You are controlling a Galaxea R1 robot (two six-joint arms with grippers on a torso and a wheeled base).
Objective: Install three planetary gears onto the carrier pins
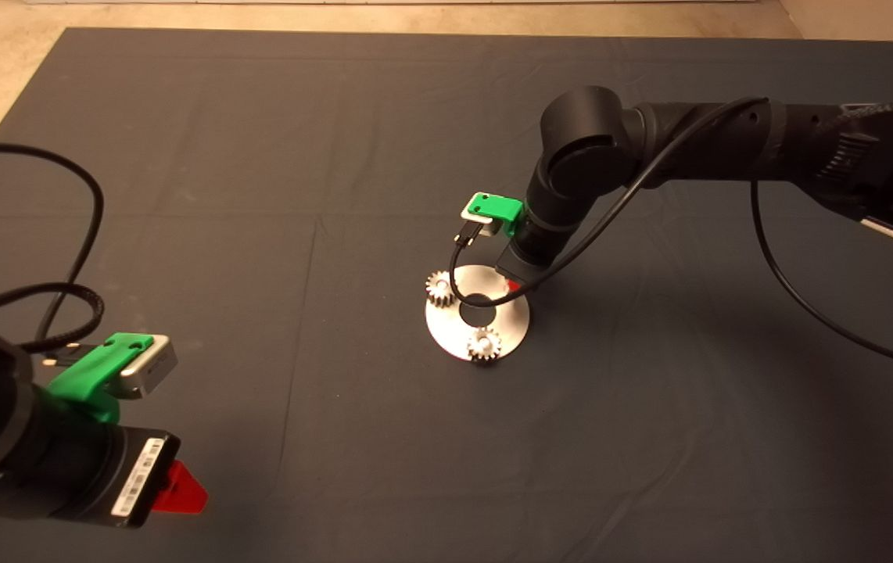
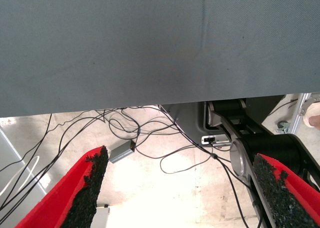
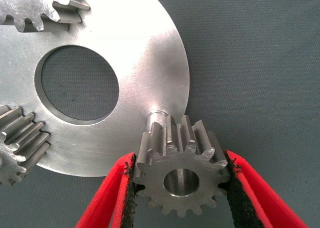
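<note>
Right fingers (image 3: 125, 188): red with black pads, clamped on either side of one planetary gear (image 3: 181, 169), teeth pressed into the pads
Held gear: upright bore facing the wrist camera, just above and beside the free carrier pin (image 3: 158, 114), not yet seated on it
Right gripper (image 3: 180, 193): low over the far right edge of the silver disc (image 1: 511, 320); fingers mostly hidden under the arm in the head view
Carrier disc: flat on the dark mat (image 1: 337, 195) near centre of the desk, big round hole in the middle
Mounted gears: two already on pins, one at the disc's left edge (image 1: 439, 288), one at its near edge (image 1: 484, 344); teeth of both hang past the rim
Free pin: short silvery stud near the disc rim, bare, partly covered by the held gear
Left fingers (image 2: 92, 188): spread wide, nothing between them
Left gripper (image 2: 182, 193): parked at lower left of the head view, off to the side of the mat
Left wrist view: mat edge, pale floor with loose cables (image 2: 150, 138)
</note>
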